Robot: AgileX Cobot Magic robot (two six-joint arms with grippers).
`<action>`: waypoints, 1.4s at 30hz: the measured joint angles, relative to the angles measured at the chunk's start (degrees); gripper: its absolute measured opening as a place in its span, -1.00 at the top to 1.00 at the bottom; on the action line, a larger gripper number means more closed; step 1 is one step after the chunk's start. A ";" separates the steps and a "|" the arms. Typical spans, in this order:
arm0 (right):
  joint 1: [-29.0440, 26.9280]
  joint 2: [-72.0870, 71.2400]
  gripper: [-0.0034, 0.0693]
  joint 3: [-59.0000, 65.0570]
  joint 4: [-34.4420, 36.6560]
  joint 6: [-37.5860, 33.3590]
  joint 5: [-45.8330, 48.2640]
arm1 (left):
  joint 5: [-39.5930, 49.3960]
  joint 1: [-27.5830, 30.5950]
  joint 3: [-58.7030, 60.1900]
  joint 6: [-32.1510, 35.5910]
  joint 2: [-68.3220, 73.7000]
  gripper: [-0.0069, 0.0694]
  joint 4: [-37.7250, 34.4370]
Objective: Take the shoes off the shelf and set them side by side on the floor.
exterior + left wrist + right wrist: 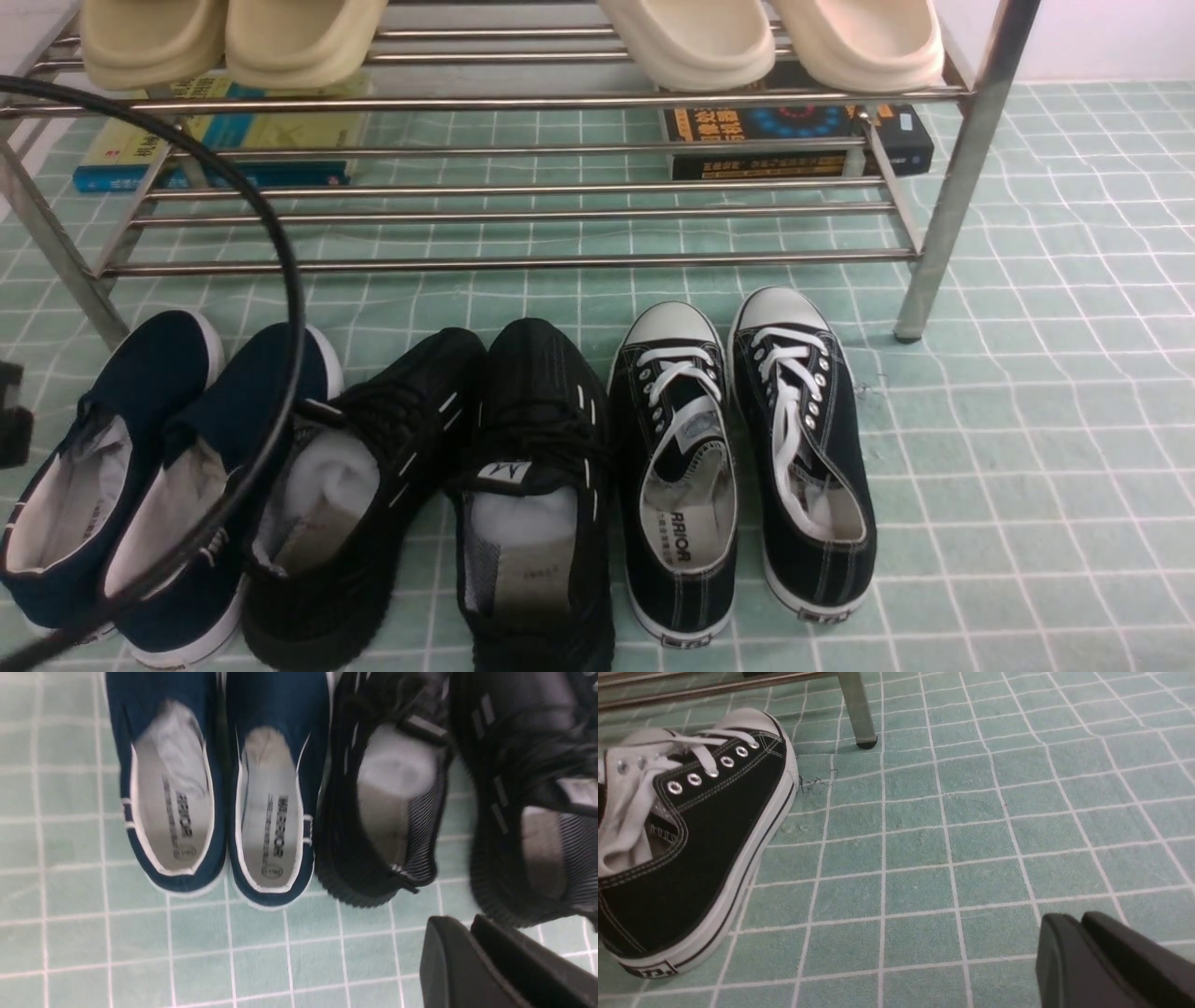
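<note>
The shoes lie side by side on the floor in front of the shelf, between slip-ons and canvas sneakers; placing looks done; both tools hold nothing, both nearly shut; next, probably only retreat.

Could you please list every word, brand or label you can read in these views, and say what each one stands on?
"WARRIOR" (first letters hidden, "ARRIOR" showing): insole of the left black canvas sneaker.
"RRIOR"-like brand print, blurred: insoles of the navy slip-ons.
White tongue tag on the right all-black knit sneaker: a mark, unreadable.
Small print on that sneaker's insole: too small.
Covers of the dark book and yellow-blue book under the shelf: too blurred.
</note>
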 joint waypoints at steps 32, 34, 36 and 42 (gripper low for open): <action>0.00 0.00 0.62 0.00 -0.25 -6.71 -0.15 | -41.28 0.00 45.66 1.56 -43.92 0.82 -7.75; 0.00 0.00 0.61 0.00 -0.25 -6.70 -0.15 | -41.61 0.00 46.89 1.56 -43.92 0.81 -6.03; 0.00 0.00 0.61 0.00 -0.25 -6.70 -0.15 | -41.62 0.00 47.41 1.56 -43.92 0.81 -4.84; 0.00 0.00 0.60 0.00 -0.25 -6.70 -0.15 | -42.47 0.00 51.28 0.59 -45.43 0.79 -1.36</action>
